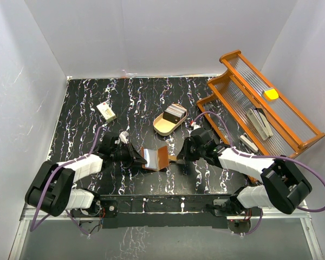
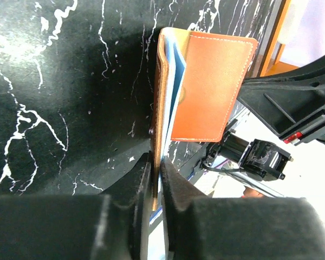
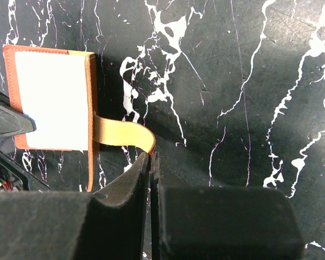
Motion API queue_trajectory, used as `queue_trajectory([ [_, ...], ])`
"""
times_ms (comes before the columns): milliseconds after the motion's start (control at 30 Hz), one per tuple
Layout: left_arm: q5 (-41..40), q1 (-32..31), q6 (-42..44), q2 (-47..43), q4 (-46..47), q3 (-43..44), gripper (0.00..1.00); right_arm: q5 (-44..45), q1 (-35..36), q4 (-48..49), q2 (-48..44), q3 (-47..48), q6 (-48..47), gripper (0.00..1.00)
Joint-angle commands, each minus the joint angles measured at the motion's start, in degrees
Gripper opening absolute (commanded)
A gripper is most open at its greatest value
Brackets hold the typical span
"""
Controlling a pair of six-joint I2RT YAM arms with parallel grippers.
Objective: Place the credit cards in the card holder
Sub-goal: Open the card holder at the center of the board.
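Left gripper (image 2: 156, 162) is clamped on an edge of the holder (image 1: 155, 157), right gripper (image 3: 150, 157) on its strap (image 3: 119, 132), holding it open at centre. Cards (image 1: 174, 112) lie in the tray (image 1: 160, 130) at one o'clock; none inserted yet.

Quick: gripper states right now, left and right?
Left gripper: closed on the edge of the card holder.
Right gripper: closed, apparently pinching the tip of its strap.
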Motion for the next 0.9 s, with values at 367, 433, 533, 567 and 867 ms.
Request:
queue_trajectory([
  [367,-1.45,-0.06,5.61,-10.09,-11.75,3.24,0.0,-5.52,0.18,-5.6,-9.7,9.5,4.5,0.37],
  [433,-2.16,-0.13,6.08,-10.88,-13.48,3.55,0.0,-6.33,1.13,-4.36,-9.91,10.46,6.32,0.41],
  [533,-3.97,-0.39,7.06,-11.04,-16.46,4.56,0.0,-5.3,4.27,-3.04,-8.66,12.44,7.41,0.43],
  [567,-3.97,-0.48,7.23,-10.93,-16.6,4.63,0.0,-4.57,5.84,-2.47,-7.8,13.08,7.53,0.43],
  [867,-2.1,-0.77,5.83,-11.94,-15.38,3.7,0.09,-1.02,12.79,0.6,4.48,20.35,5.81,0.44],
])
